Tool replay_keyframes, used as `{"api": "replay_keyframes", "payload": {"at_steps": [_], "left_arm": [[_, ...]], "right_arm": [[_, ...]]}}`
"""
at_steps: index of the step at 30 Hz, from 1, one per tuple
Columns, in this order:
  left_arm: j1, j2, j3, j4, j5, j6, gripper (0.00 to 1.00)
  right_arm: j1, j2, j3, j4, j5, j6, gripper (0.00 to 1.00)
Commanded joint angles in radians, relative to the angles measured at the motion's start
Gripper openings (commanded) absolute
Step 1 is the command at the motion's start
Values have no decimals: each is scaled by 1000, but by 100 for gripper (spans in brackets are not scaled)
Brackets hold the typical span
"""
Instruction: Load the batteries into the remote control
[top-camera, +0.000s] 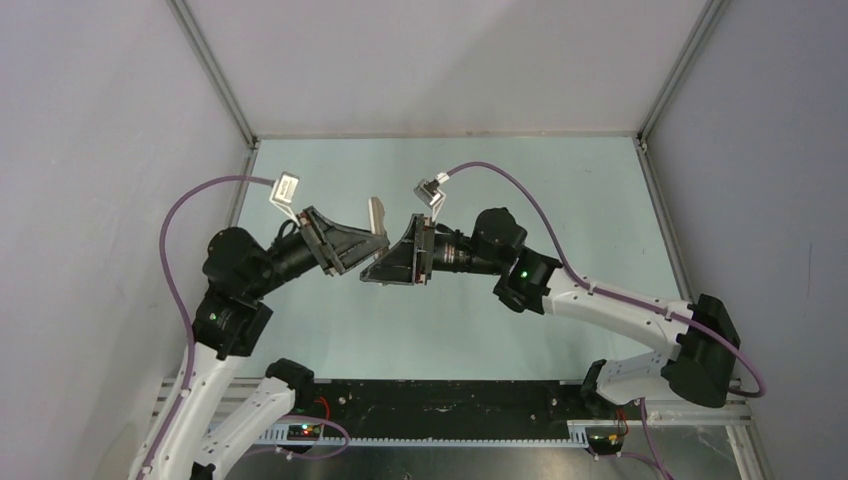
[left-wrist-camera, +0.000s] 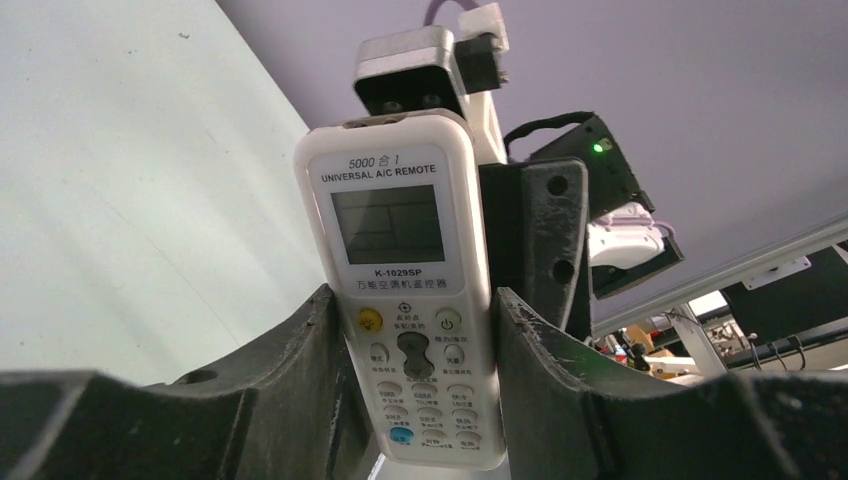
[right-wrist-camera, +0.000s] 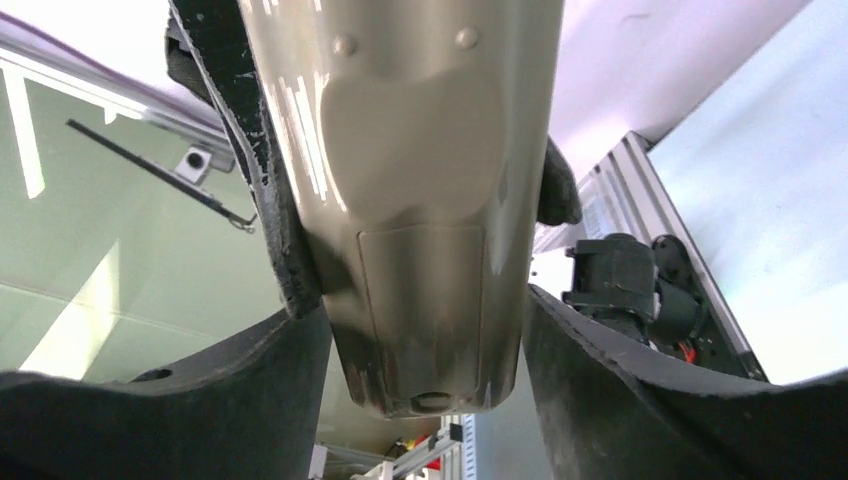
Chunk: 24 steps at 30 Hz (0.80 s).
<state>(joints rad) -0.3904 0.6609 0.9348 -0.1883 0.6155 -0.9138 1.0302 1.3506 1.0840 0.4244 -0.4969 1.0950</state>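
The remote control (left-wrist-camera: 405, 290) is held up in the air between the two arms, white button face and screen toward the left wrist camera. My left gripper (left-wrist-camera: 412, 320) is shut on its sides around the button area. In the right wrist view I see its plain beige-grey back (right-wrist-camera: 420, 230) with the cover panel in place. My right gripper (right-wrist-camera: 425, 330) is opening, with its fingers still on both sides of the remote's lower end. In the top view the remote (top-camera: 376, 213) sticks up between the left gripper (top-camera: 350, 250) and the right gripper (top-camera: 395, 262). No batteries are in view.
The pale green table (top-camera: 560, 180) lies below both raised arms, walled by grey panels. An aluminium frame rail (right-wrist-camera: 640, 190) runs along the table's edge. The right arm's body (left-wrist-camera: 590, 190) is close behind the remote.
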Motion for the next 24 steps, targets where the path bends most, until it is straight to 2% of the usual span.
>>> {"api": "replay_keyframes", "payload": {"at_steps": [1,5,9,18,24], "left_arm": [[-1,10,-28,53,-3,50,1],[-1,22,-51,37,-36,74,0],[-2,42,-69,-5,-89,119,0],[-1,107,-157,-109,-298,203,0],[-1,202,-271,-147,-449,218,2]], "right_arm": [[10,-60,6,-144,86,-79,78],[8,-105,7,-263,142,-128,88],[7,-150,4,-401,217,-167,91],[-51,-260,-119,-704,443,-105,92],[-105,-350,-246,-733,475,-50,92]]}}
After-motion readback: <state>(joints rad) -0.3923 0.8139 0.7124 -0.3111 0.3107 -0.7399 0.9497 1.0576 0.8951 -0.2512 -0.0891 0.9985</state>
